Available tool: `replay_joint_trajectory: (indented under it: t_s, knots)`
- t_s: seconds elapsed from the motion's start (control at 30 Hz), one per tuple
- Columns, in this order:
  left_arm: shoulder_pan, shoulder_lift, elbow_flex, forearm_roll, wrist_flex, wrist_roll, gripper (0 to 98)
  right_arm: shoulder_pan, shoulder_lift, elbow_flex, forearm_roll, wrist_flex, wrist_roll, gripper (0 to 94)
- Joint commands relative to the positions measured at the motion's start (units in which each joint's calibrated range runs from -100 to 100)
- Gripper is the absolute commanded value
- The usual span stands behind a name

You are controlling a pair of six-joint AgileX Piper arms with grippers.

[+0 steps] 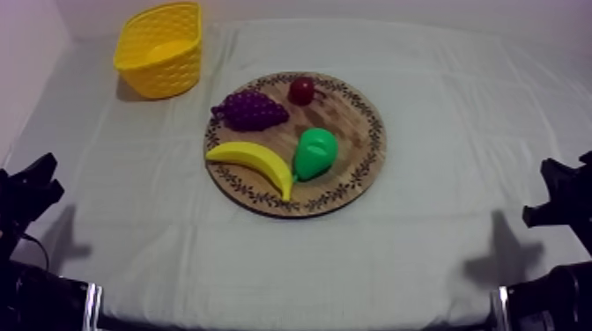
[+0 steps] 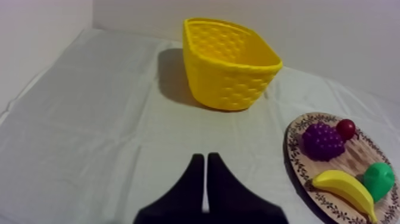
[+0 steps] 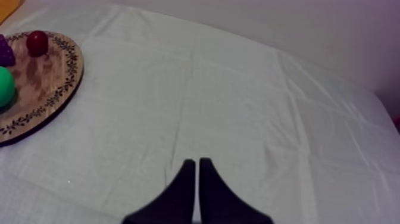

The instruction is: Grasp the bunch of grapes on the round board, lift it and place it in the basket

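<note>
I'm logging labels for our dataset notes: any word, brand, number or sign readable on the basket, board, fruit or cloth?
None to read. The yellow basket bears only a woven pattern, the wooden board only a leafy rim pattern; the bunch of grapes, banana, pear, small red fruit and cloth carry no print.

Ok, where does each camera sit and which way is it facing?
Top view: above the table, slanting down on wooden board and yellow basket; left arm, right arm at lower corners.
Left wrist view: on the left arm, facing the basket; shut left hand shows.
Right wrist view: on the right arm, facing cloth beside the board; shut right hand shows.
Top and left wrist share the bunch of grapes.
</note>
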Motion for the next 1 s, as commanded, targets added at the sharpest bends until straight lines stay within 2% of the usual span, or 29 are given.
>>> replay_joint_trajectory:
  t_s: [0.0, 0.77, 0.97]
  knots:
    - [0.01, 0.0, 0.0, 0.01, 0.03, -0.01, 0.1, 0.01, -0.02, -0.01, 0.01, -0.06, -0.14, 0.5]
    - [0.01, 0.0, 0.0, 0.01, 0.0, -0.11, 0.1, 0.01, -0.02, -0.01, 0.01, -0.06, -0.14, 0.5]
    - [0.19, 2.74, 0.29, 0.16, -5.55, -0.62, 0.0, 0.01, -0.02, -0.01, 0.01, -0.06, -0.14, 0.5]
